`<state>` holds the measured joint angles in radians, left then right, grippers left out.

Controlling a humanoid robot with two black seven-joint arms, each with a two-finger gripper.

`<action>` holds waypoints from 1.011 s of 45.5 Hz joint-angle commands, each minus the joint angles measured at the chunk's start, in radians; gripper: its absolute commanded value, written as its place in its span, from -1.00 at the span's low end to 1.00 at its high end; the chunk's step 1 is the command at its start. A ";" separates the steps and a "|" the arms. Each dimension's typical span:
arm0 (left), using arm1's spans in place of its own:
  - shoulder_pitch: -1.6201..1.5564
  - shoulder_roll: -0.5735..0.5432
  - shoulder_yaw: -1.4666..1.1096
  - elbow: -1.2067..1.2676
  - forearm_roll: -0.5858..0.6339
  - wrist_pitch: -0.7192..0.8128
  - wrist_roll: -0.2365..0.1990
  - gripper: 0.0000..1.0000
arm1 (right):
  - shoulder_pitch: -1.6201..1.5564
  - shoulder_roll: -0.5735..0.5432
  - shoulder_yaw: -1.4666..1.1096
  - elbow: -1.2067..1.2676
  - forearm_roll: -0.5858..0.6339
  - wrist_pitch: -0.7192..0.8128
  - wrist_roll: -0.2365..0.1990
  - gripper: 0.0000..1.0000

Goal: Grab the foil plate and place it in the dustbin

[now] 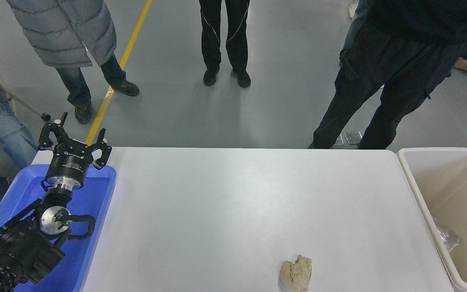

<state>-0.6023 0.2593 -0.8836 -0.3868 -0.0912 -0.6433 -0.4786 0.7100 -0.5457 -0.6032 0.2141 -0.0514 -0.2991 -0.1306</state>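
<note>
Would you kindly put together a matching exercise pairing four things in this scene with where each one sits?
Things:
1. foil plate
2. crumpled paper lump
3. left gripper
4. dustbin

Places:
A. above the far end of the blue tray
B. on the white table, near its front edge
C. low inside the bin, by its left wall
D. beside the table's right end

Pairs: 1-C, 2-B, 3-A, 4-D
</note>
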 commanded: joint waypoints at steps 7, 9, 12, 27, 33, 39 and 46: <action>-0.001 0.000 -0.002 -0.001 -0.001 -0.001 0.000 0.96 | 0.290 -0.218 -0.081 0.599 0.004 0.008 0.000 1.00; -0.001 0.000 -0.002 -0.001 -0.001 -0.001 0.000 0.96 | 0.336 -0.220 -0.136 0.652 0.004 0.014 -0.001 1.00; 0.001 0.000 -0.002 0.000 -0.001 -0.001 0.000 0.96 | 0.414 -0.218 -0.243 0.720 0.005 0.021 -0.001 1.00; -0.001 0.000 0.000 0.000 0.001 -0.001 0.000 0.96 | 0.745 -0.207 -0.399 0.907 0.007 0.522 -0.001 1.00; -0.001 0.000 0.000 -0.001 0.001 -0.001 0.000 0.96 | 0.871 -0.189 -0.394 0.929 0.007 0.837 0.000 1.00; -0.001 0.000 0.000 0.000 0.001 -0.001 0.000 0.96 | 0.971 -0.146 -0.394 0.998 0.007 0.982 0.000 1.00; -0.001 0.000 0.002 0.000 -0.001 0.001 0.000 0.96 | 1.124 -0.073 -0.392 1.133 0.005 1.084 -0.001 1.00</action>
<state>-0.6028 0.2591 -0.8836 -0.3875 -0.0908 -0.6435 -0.4786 1.6161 -0.6987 -0.9849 1.1840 -0.0444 0.5374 -0.1303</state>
